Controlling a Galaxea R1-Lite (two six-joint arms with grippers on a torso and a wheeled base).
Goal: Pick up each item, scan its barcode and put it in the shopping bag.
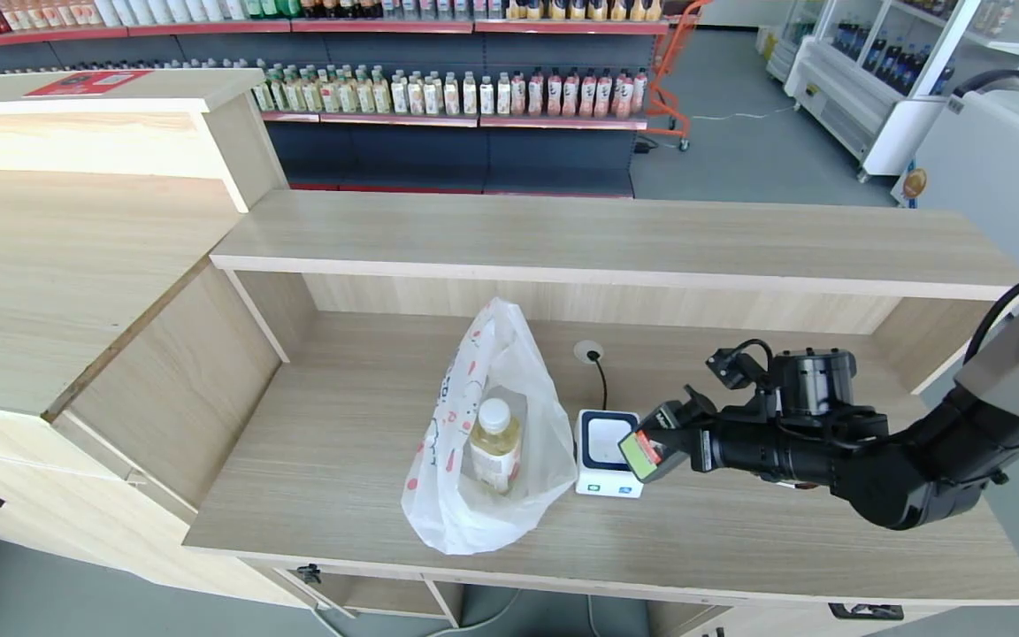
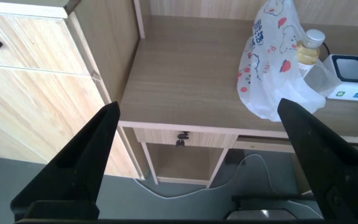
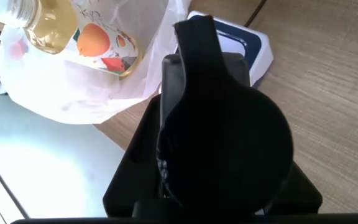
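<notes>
We see the right gripper (image 1: pixel 651 445) clamped on a small green-and-red item (image 1: pixel 639 449), possibly a box, just above the boxy white scanner (image 1: pixel 605 462). Beside the scanner slumps a thin, crinkled shopping bag (image 1: pixel 452 500) holding a capped bottle (image 1: pixel 495 442). The left gripper (image 2: pixel 197 112) gapes wide beyond the woodgrain counter (image 1: pixel 341 442).

One each: bag (image 1: pixel 448 500), bottle (image 1: pixel 494 447), scanner (image 1: pixel 602 441), item (image 1: pixel 641 451)

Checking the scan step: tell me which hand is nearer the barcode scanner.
Right. The right hand holds a green item just over the scanner's right edge. The left hand hangs open off the counter's front edge, with the shopping bag between it and the scanner.
</notes>
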